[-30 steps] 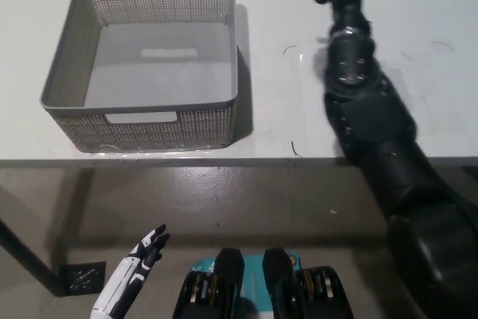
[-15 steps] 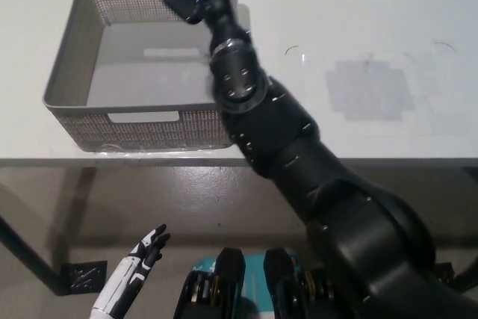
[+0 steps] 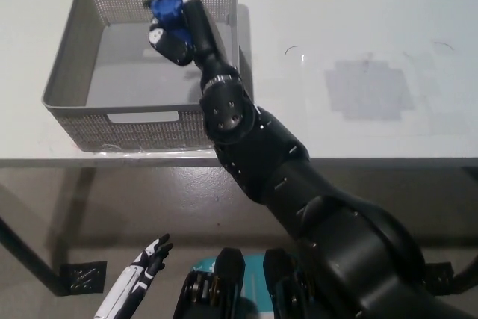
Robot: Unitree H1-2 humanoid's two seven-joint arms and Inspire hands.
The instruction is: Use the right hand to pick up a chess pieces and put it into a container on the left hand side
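Observation:
My black right hand (image 3: pixel 172 26) hangs over the inside of the grey mesh basket (image 3: pixel 67 72) on the left of the white table. It is shut on a blue chess piece (image 3: pixel 163 7), which shows at the top of the hand. The right arm reaches across from the bottom right and covers part of the basket's right wall. My white left hand (image 3: pixel 138 280) rests low at the bottom left, below the table edge, fingers apart and holding nothing.
The white table (image 3: pixel 358 28) stretches to the right of the basket, with a faint grey patch (image 3: pixel 367 89) on it. Its front edge runs across the middle of the picture, with floor below.
My right arm has swung from the table's right side leftward to above the basket, carrying the blue piece, and has now dropped lower into the basket's opening. The left hand barely moved.

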